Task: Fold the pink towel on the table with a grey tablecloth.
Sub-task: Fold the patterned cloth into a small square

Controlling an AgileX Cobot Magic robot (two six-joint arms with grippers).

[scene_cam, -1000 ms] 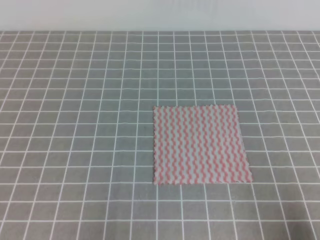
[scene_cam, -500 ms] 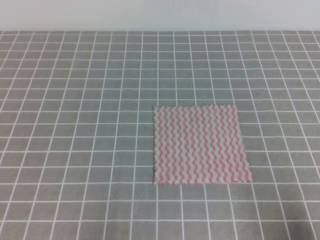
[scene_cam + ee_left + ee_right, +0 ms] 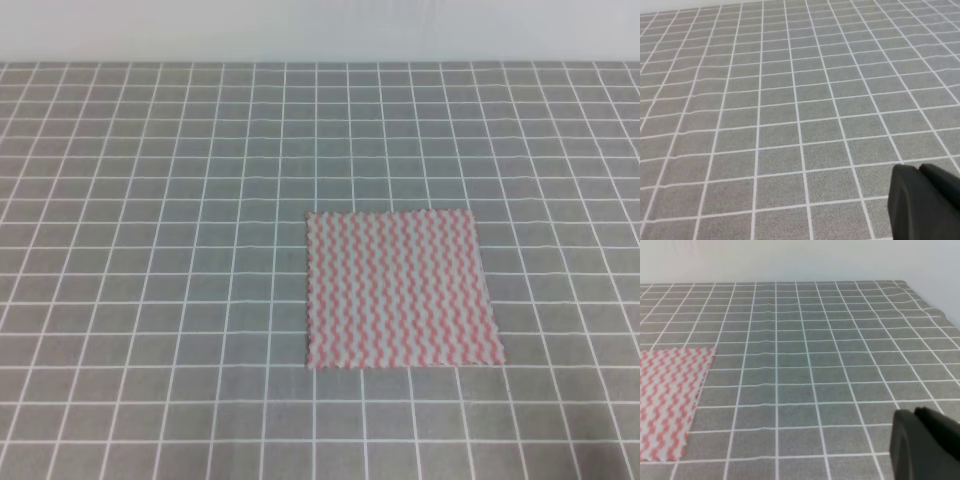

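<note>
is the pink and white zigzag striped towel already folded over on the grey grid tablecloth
No, the pink and white zigzag striped towel lies flat in one layer.

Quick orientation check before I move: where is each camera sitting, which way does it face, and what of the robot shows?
Exterior high: above, looking down on the grey tablecloth and flat pink towel; no robot parts show.
Left wrist: low, facing bare grid; only the left gripper tip shows.
Right wrist: low, facing the far edge; right gripper tip shows.
Shared: the towel appears in the exterior and right wrist views.
</note>
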